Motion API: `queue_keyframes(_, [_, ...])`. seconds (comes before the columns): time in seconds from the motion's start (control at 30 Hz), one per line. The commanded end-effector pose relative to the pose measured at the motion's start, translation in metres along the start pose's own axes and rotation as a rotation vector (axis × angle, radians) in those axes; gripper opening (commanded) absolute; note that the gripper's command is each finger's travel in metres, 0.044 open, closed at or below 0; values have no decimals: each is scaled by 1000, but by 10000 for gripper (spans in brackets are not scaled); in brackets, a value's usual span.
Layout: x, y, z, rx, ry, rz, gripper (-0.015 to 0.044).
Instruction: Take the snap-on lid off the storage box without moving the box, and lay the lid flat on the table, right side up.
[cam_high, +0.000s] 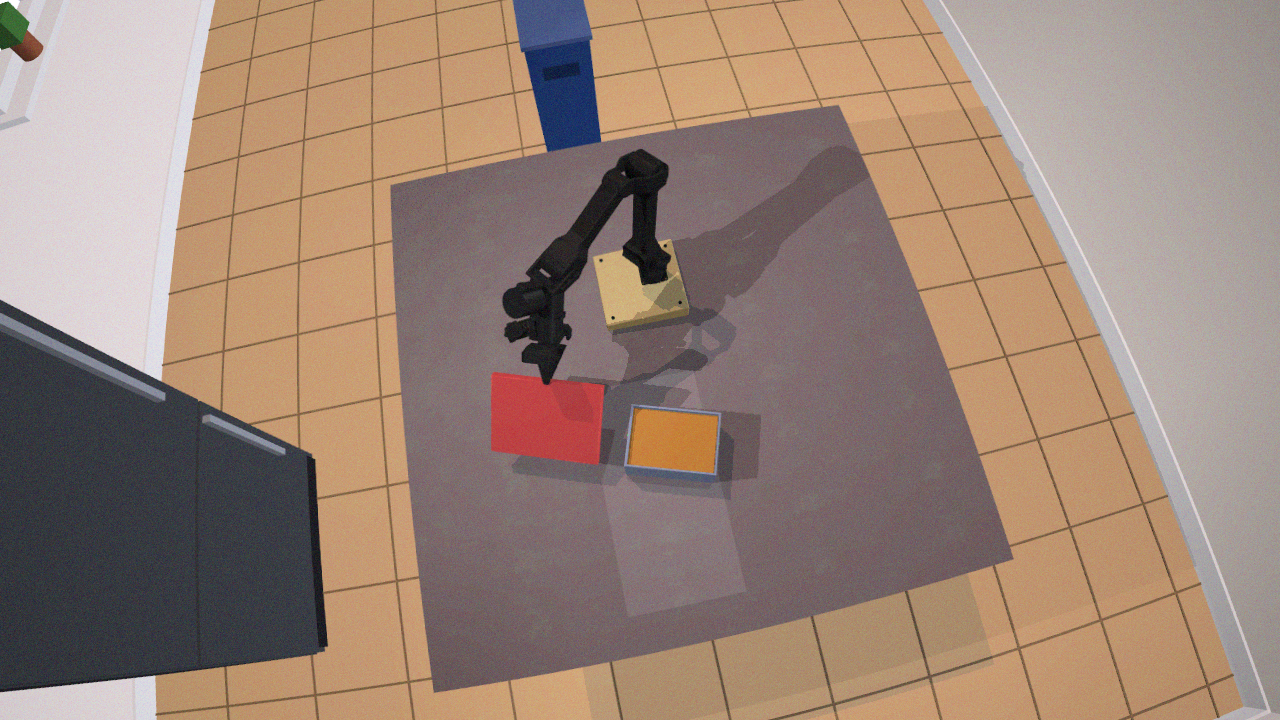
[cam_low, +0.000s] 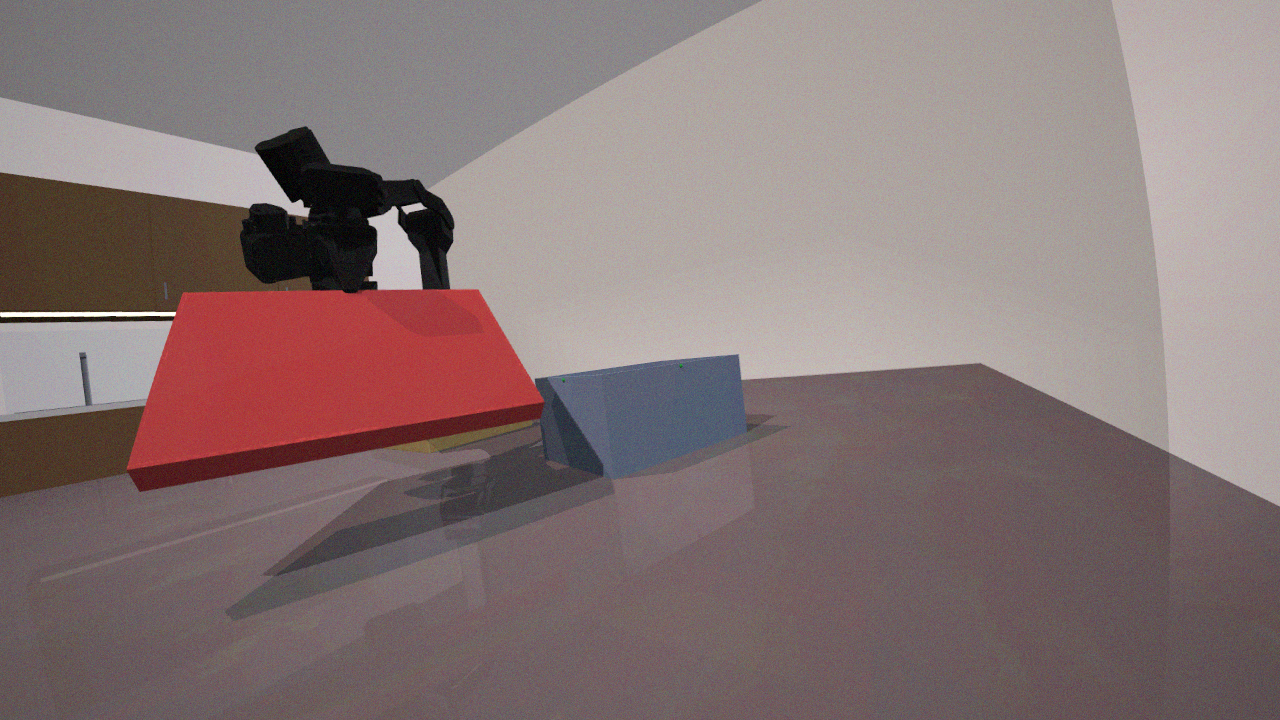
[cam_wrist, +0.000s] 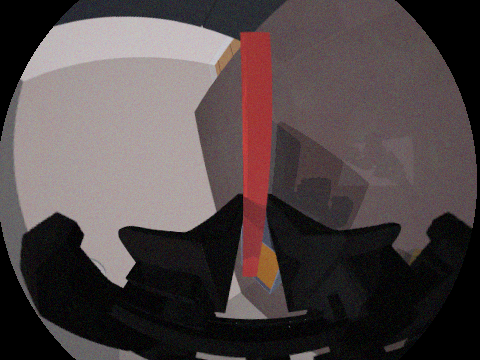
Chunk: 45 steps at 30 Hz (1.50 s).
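The red lid (cam_high: 547, 425) (cam_low: 340, 376) (cam_wrist: 257, 120) is off the box and hangs above the table, tilted, with its smooth outer face towards the top and exterior views. Its edge away from the arm is the lower one. My gripper (cam_high: 546, 380) (cam_low: 350, 290) (cam_wrist: 254, 199) is shut on the edge of the lid nearest the arm. The blue-grey storage box (cam_high: 673, 477) (cam_low: 680, 411) stands open on the table (cam_high: 850, 447) (cam_low: 895, 537), to the right of the lid, with an orange inside (cam_high: 675, 440) (cam_wrist: 268, 265). The lid's underside is hidden.
The arm's tan base plate (cam_high: 626, 300) (cam_low: 447, 440) is behind the box and lid. The lid's right edge is close to the box's left side in the top view. A blue bin (cam_high: 568, 98) stands beyond the table's back edge. A dark cabinet (cam_high: 179, 537) stands at the left.
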<state>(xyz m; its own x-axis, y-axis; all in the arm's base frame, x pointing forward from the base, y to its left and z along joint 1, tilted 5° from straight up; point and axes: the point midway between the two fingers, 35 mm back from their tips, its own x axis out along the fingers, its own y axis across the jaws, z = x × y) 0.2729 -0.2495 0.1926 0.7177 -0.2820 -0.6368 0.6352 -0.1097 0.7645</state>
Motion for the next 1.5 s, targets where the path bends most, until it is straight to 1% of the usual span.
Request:
queue_keyframes(0.0, [3, -3, -1, -4, 6, 5, 0])
queue_keyframes(1.47, [25, -30, -1, -4, 6, 5, 0])
